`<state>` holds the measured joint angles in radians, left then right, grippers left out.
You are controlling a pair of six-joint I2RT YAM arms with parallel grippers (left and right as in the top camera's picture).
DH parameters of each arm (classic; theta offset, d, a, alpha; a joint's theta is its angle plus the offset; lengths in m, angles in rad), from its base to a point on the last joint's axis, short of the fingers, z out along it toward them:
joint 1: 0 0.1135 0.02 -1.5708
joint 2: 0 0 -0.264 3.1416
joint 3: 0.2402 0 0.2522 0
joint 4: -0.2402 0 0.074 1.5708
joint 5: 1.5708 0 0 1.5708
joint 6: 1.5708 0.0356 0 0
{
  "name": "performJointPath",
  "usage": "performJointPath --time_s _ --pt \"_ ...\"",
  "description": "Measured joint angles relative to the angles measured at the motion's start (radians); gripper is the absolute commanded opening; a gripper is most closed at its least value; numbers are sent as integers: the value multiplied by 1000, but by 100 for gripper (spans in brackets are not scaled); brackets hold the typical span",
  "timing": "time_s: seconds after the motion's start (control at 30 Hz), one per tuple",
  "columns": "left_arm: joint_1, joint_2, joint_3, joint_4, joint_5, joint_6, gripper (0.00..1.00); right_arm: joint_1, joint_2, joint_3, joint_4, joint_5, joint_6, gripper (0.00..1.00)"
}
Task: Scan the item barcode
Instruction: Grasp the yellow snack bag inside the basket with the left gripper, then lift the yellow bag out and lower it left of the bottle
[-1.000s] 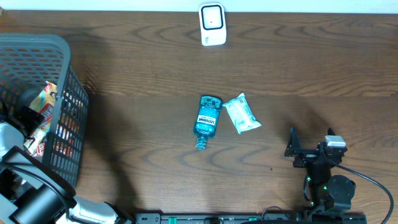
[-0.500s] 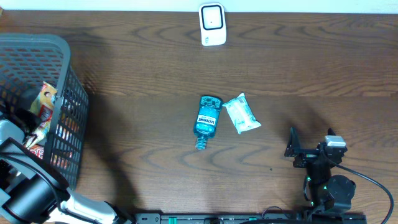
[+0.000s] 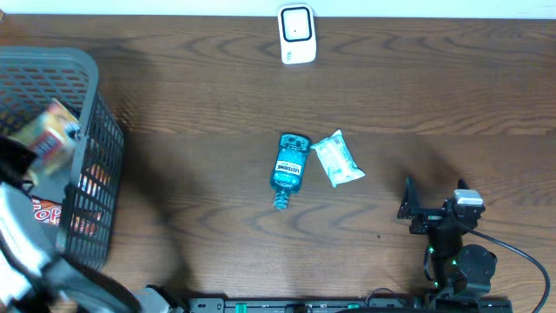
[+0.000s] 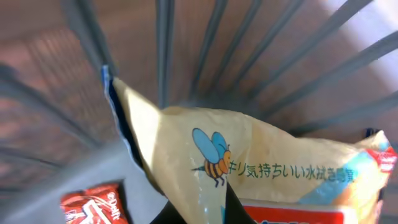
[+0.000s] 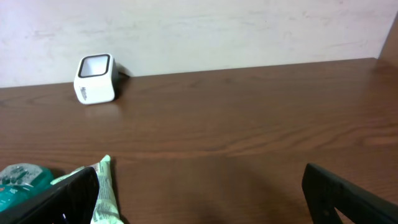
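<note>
The left gripper (image 4: 202,213) is pinching a crinkly yellow cleaning-wipes packet (image 4: 249,168) printed with a cartoon bee. It is held against the bars of the grey plastic lattice basket (image 3: 91,148) at the left edge of the wood-grain bench (image 3: 217,96). Its dark fingers are cut off at the bottom, and overhead the packet is only a blur. A glossy red wrapper (image 4: 93,205) shows partly beneath. The right gripper (image 3: 432,211) stands spread, well apart from the rounded white scanner (image 3: 296,35).

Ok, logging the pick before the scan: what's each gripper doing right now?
Left gripper: shut on the bee-printed wipes packet.
Right gripper: open, holding nothing.
</note>
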<state>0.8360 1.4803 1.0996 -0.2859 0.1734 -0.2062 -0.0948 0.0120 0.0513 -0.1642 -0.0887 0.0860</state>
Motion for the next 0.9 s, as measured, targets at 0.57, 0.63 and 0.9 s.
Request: performJointPath --time_s 0.57,0.63,0.9 --pt "-88 -587 0 -28 282 -485 7 0 0 0 0 0 0 99" --pt "-171 -606 0 -43 357 -504 7 0 0 0 0 0 0 99" --pt "-652 -537 0 -178 372 -468 7 0 0 0 0 0 0 99"
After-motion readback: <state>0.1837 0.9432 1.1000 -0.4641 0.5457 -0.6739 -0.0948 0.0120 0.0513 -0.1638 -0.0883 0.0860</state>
